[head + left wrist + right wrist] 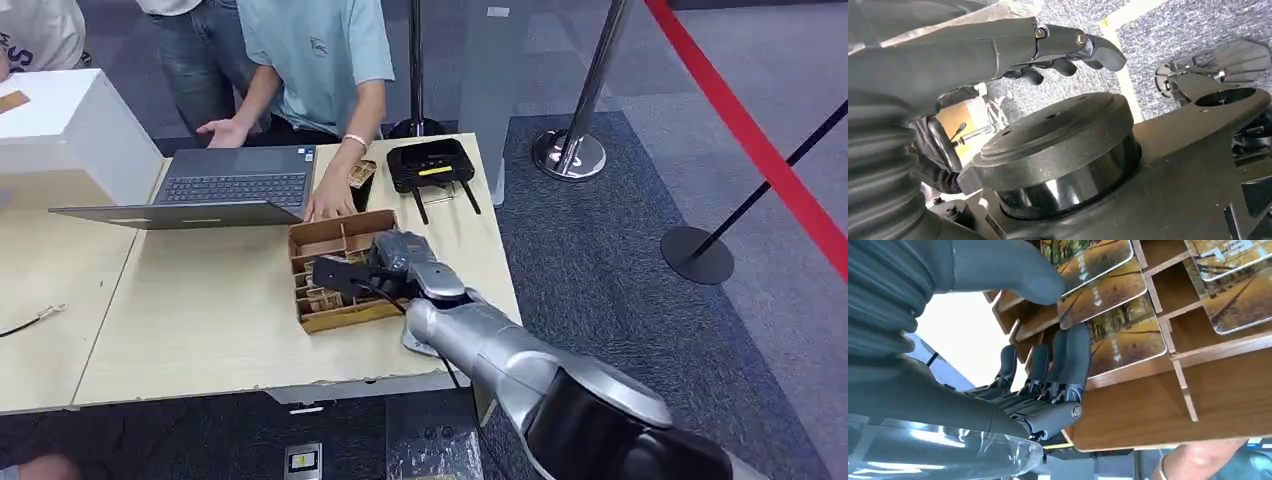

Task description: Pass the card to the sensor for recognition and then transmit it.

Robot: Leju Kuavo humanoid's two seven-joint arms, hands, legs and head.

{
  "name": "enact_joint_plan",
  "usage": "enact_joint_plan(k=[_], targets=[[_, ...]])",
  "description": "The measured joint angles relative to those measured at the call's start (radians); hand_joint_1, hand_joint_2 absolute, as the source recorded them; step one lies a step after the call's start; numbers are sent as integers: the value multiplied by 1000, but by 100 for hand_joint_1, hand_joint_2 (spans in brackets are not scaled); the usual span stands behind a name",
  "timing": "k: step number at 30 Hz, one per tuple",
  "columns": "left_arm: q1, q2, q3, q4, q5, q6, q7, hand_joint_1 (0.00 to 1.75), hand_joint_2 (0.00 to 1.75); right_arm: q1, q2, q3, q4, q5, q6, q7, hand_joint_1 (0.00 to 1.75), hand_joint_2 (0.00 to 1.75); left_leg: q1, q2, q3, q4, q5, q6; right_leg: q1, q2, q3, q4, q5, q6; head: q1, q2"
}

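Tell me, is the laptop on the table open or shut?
Open. The laptop shows its keyboard, and its lid lies far back, toward the camera. Whether the screen is on cannot be told.

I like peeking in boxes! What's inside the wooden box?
The wooden box has compartments holding picture cards. The right hand reaches in, covering part of them.

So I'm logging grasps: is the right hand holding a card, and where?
Right hand holds no card; it is partly closed, thumb and fingers over the cards inside the wooden box.
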Motion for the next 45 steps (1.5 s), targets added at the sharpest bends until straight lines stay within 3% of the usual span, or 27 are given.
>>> enact_joint_plan(k=[16, 23, 35, 36, 45], targets=[[0, -1, 0, 0, 2, 3, 0, 0, 175, 18, 3, 3, 0, 5, 5, -13, 96, 175, 0, 0, 1, 0, 0, 0, 0, 0, 1, 0, 0, 0, 0, 0], [0, -6, -2, 0, 3, 6, -11, 0, 175, 22, 6, 3, -1, 12, 8, -16, 108, 175, 0, 0, 1, 0, 0, 0, 0, 1, 1, 0, 0, 0, 0, 0], [0, -7, -2, 0, 6, 6, -12, 0, 175, 24, 8, 4, -4, 12, 6, -17, 103, 175, 0, 0, 1, 0, 0, 0, 0, 1, 1, 0, 0, 0, 0, 0], [0, -7, -2, 0, 6, 6, -12, 0, 175, 24, 8, 4, -5, 12, 6, -17, 96, 175, 0, 0, 1, 0, 0, 0, 0, 1, 1, 0, 0, 0, 0, 0], [0, -7, -2, 0, 10, 10, -17, 0, 175, 22, 8, 5, -21, 13, 5, -20, 99, 175, 0, 0, 1, 0, 0, 0, 0, 1, 1, 0, 0, 0, 0, 0]])
